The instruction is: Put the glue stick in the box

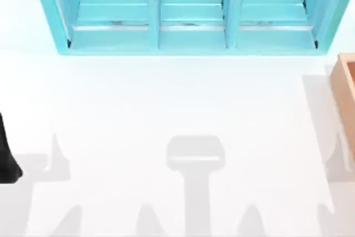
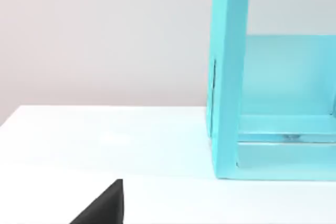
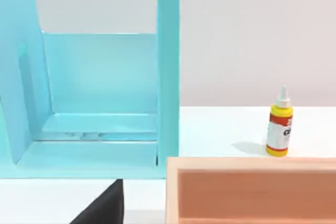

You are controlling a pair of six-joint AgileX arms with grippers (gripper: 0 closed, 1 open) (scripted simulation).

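Yellow glue (image 3: 279, 129) upright on table (image 1: 166, 109) beyond box (image 1: 346, 90), near teal shelf (image 1: 188, 15); left arm (image 1: 6, 154) parked at left edge; grip state impossible to tell

A white surface (image 1: 166, 98) fills the scene, smooth and evenly lit. Soft grey shadows (image 1: 195, 159) fall across its near part, one of them a broad block on a stem. At the far edge stands a teal shelf (image 1: 191, 12) with three open compartments split by upright dividers. Behind it rises a plain pale wall (image 2: 105, 35), off-white, bare and unmarked, meeting the surface in a straight line.
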